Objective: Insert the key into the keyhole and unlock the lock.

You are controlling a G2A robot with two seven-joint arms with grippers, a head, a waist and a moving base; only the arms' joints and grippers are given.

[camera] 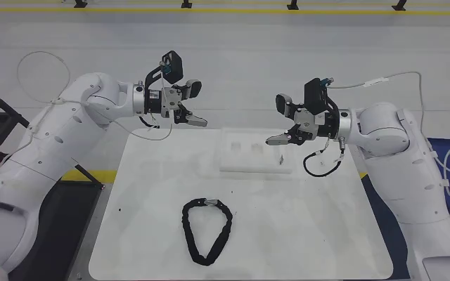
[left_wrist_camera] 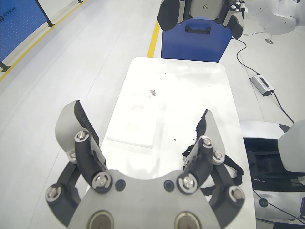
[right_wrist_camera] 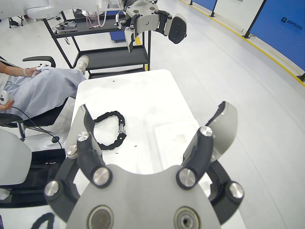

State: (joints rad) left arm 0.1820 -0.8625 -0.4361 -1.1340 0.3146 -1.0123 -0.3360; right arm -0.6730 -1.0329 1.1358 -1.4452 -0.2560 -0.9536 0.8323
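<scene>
Task not yet begun: both grippers hung released and empty over the surface [camera: 316,232], the L gripper [camera: 198,105] at upper left of the top view, the R gripper [camera: 278,121] at upper right. The key [left_wrist_camera: 153,92] lay on the white foam tray [camera: 239,163] at centre, near the R gripper. The black chain lock [camera: 187,226] sat looped shut at lower centre, apart from the tray. All 3 steps, i.e. pick-up, insertion and turn, were left to do.
</scene>
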